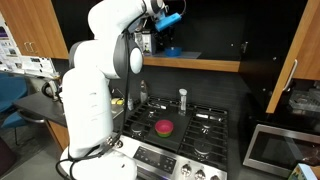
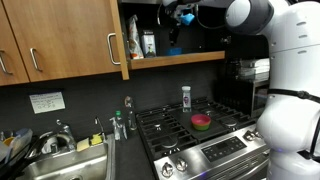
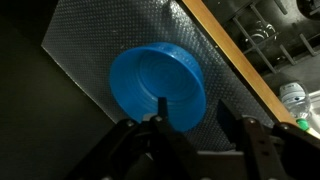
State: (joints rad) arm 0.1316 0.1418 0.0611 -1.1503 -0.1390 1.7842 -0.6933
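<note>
Blue bowl (image 3: 150,80): lay mouth-up in the open wall cabinet, on a grey mesh liner (image 3: 75,50) that covered the bench (image 3: 238,58), here a wooden cabinet shelf.

Wrist view, left to right: liner, bowl, the bench's front edge running on a slant. Far below, past that edge, was a clear bottle (image 3: 290,95).

My jaws were part open, with nothing clamped. One finger (image 3: 158,118) crossed the bowl's near rim. The other finger (image 3: 250,135) stood well clear of the bowl on its right, over bare liner. Whether the first finger touched the rim I could not tell.

In an exterior view my arm (image 1: 100,70) stood at the left, bent up into the cabinet, with the jaws low over the bench (image 1: 200,63). A blue patch showed beside them, too small to read.

Lower down was the stove (image 1: 215,135). A pink-red bowl (image 1: 163,127) sat on its grate and a white-capped bottle (image 1: 182,98) stood just behind it. Both were well apart from the blue bowl above.

Progress, as I judged it:
- Done: the bowl was up on the bench, near the front edge, with my jaws astride its rim.
- Not done: no squeeze on the bowl, and my arm was not yet out of the cabinet.
</note>
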